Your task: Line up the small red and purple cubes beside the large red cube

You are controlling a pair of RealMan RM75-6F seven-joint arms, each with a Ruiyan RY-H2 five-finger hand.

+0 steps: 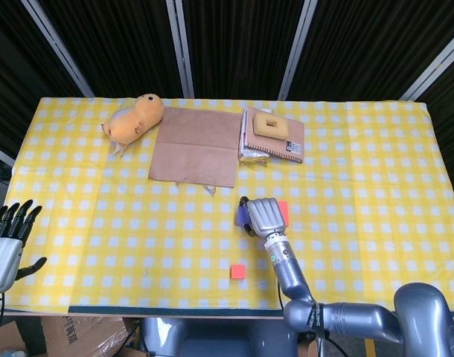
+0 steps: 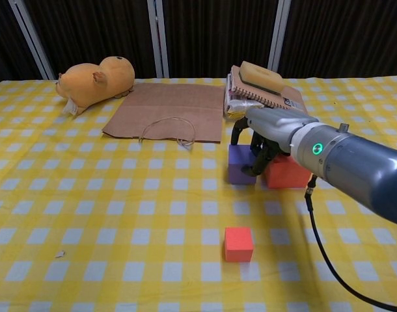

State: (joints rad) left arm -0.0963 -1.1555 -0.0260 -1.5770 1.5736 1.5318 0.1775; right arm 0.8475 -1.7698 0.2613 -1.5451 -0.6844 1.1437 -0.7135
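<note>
In chest view right hand [image 2: 267,133] grips purple cube [image 2: 241,166] — head view hides it, seemingly.

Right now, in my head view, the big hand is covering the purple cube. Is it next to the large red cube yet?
Observer: Yes. In the chest view the purple cube sits close beside the large red cube, on the robot's left of it.
Operator: Are they touching? Is the hand holding it?
Observer: The right hand has fingers down on both sides of the purple cube. One finger hides the seam, so I can't tell about touching or squeezing.
</note>
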